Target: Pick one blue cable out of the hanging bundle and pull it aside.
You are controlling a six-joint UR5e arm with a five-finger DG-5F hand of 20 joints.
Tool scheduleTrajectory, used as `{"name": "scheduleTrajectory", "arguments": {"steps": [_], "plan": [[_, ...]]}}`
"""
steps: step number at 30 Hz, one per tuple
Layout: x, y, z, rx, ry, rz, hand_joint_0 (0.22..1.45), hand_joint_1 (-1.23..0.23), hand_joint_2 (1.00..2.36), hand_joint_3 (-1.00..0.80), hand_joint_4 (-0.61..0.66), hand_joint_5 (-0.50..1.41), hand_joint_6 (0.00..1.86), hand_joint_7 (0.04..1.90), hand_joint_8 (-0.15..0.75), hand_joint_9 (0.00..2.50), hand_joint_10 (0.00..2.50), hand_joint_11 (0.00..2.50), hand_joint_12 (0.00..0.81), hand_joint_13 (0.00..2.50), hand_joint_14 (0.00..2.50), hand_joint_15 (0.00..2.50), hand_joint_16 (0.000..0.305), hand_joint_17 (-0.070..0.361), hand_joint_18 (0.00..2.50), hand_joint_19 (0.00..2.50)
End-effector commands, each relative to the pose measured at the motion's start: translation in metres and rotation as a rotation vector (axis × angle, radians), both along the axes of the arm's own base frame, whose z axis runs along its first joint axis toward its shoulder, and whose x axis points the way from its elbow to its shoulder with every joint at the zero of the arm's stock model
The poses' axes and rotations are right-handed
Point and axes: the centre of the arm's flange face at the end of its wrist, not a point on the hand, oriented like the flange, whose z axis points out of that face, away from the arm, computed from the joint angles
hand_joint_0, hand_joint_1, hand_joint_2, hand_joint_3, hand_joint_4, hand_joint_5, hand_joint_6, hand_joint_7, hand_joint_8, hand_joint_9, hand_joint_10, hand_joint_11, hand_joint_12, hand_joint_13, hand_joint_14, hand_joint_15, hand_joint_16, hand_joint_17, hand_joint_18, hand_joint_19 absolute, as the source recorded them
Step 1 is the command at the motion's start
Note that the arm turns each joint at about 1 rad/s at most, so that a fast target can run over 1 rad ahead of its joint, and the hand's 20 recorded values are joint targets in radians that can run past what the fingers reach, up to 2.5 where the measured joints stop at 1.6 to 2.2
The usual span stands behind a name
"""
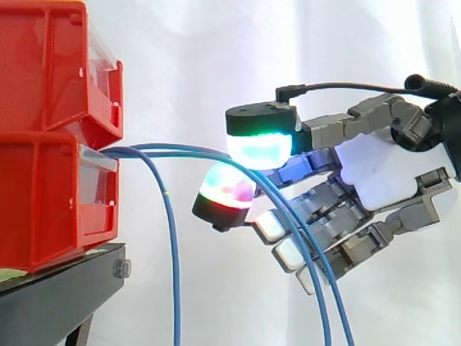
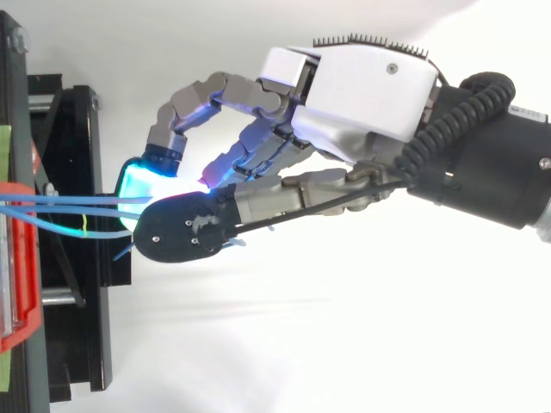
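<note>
While the red bins (image 1: 50,130) are sitting stacked on the black stand (image 1: 57,288) at the left, the hand (image 1: 374,176) is reaching in from the right, level with the seam between them. Out of that seam the blue cables (image 1: 144,150) are spilling. One cable (image 1: 173,252) is dropping straight down near the stand, while two cables (image 1: 302,245) are arcing rightward and running down across the hand. The fingers (image 1: 259,148) are curling in, a green-glowing pad and a red-glowing pad (image 1: 227,189) pressing together on those two cables, by the look of it, rather than on one. At the pinch the cables are running from bins to hand, so pulling aside is calling for a move across that line. Open room is lying everywhere before the curtain (image 1: 216,58); only the bins' edge is sitting close.
</note>
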Motion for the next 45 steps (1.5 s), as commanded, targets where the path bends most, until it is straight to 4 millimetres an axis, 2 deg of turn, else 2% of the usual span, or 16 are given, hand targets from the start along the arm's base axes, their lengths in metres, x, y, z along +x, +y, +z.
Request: {"name": "scheduleTrajectory", "arguments": {"steps": [1, 2, 3, 10, 14, 17, 18, 22, 26, 30, 34, 37, 45], "plan": [[-0.0004, 0.0006, 0.0003, -0.001, 0.004, 0.001, 0.68, -0.80, 1.02, -0.12, -0.25, -0.17, 0.96, 0.89, 0.219, 0.97, 0.02, 0.64, 0.252, 1.00, 0.02, 0.55, 0.045, 0.102, 0.77, 0.45], [-0.0004, -0.0006, 0.0003, -0.001, 0.004, -0.001, 0.68, -0.80, 1.03, -0.13, -0.26, -0.17, 0.96, 0.90, 0.218, 0.97, 0.02, 0.65, 0.253, 1.00, 0.02, 0.55, 0.045, 0.102, 0.77, 0.45], [-0.0004, -0.0006, 0.0003, -0.001, 0.004, -0.001, 0.71, -0.82, 1.02, -0.16, -0.26, -0.17, 0.96, 1.00, 0.220, 0.97, 0.02, 0.65, 0.251, 1.00, 0.02, 0.55, 0.045, 0.101, 0.77, 0.45], [-0.0004, -0.0006, 0.0003, -0.001, 0.004, -0.001, 0.80, -0.86, 1.01, -0.37, -0.34, -0.16, 0.98, 1.01, 0.193, 0.99, 0.02, 0.66, 0.235, 1.00, 0.02, 0.55, 0.042, 0.095, 0.74, 0.47], [-0.0004, -0.0006, 0.0003, -0.001, 0.004, -0.001, 0.79, -0.87, 1.00, -0.50, -0.34, -0.16, 0.98, 1.01, 0.185, 1.01, 0.02, 0.65, 0.230, 1.01, 0.02, 0.54, 0.042, 0.094, 0.76, 0.43], [-0.0012, -0.0006, 0.0000, -0.001, 0.010, 0.001, 0.74, -0.87, 1.00, -0.50, -0.29, -0.15, 0.98, 0.96, 0.185, 1.02, 0.02, 0.65, 0.229, 1.01, 0.02, 0.54, 0.042, 0.094, 0.78, 0.42], [-0.0013, 0.0005, -0.0001, -0.002, 0.011, 0.002, 0.69, -0.86, 1.00, -0.50, -0.22, -0.14, 0.97, 0.87, 0.190, 1.03, 0.02, 0.65, 0.231, 1.01, 0.02, 0.54, 0.042, 0.094, 0.78, 0.44], [-0.0023, -0.0008, 0.0014, -0.001, 0.015, 0.000, 0.58, -0.76, 1.00, -0.50, -0.13, -0.13, 0.95, 0.74, 0.204, 1.04, 0.02, 0.64, 0.246, 1.03, 0.02, 0.56, 0.043, 0.096, 0.79, 0.46], [-0.0020, 0.0004, 0.0003, -0.001, 0.017, 0.002, 0.49, -0.63, 1.00, -0.50, -0.08, -0.12, 0.90, 0.78, 0.235, 1.06, 0.02, 0.62, 0.274, 1.05, 0.02, 0.55, 0.048, 0.108, 0.83, 0.45], [-0.0025, -0.0008, 0.0007, -0.001, 0.017, 0.000, 0.46, -0.56, 1.00, -0.50, -0.05, -0.12, 0.88, 0.77, 0.251, 1.07, 0.02, 0.61, 0.287, 1.06, 0.02, 0.54, 0.052, 0.116, 0.85, 0.45], [-0.0023, 0.0004, -0.0004, -0.002, 0.018, 0.002, 0.50, -0.53, 1.00, -0.50, -0.07, -0.12, 0.86, 0.81, 0.248, 1.06, 0.02, 0.62, 0.275, 1.05, 0.02, 0.55, 0.049, 0.110, 0.82, 0.47], [-0.0025, -0.0008, 0.0013, -0.001, 0.017, 0.000, 0.56, -0.59, 1.00, -0.49, -0.09, -0.13, 0.86, 0.86, 0.230, 1.06, 0.02, 0.63, 0.263, 1.04, 0.02, 0.56, 0.046, 0.104, 0.79, 0.48], [-0.0027, -0.0009, 0.0019, 0.000, 0.018, 0.000, 0.58, -0.66, 1.01, -0.32, -0.13, -0.13, 0.91, 0.87, 0.227, 1.07, 0.02, 0.64, 0.258, 1.05, 0.02, 0.57, 0.045, 0.102, 0.80, 0.48]]}}
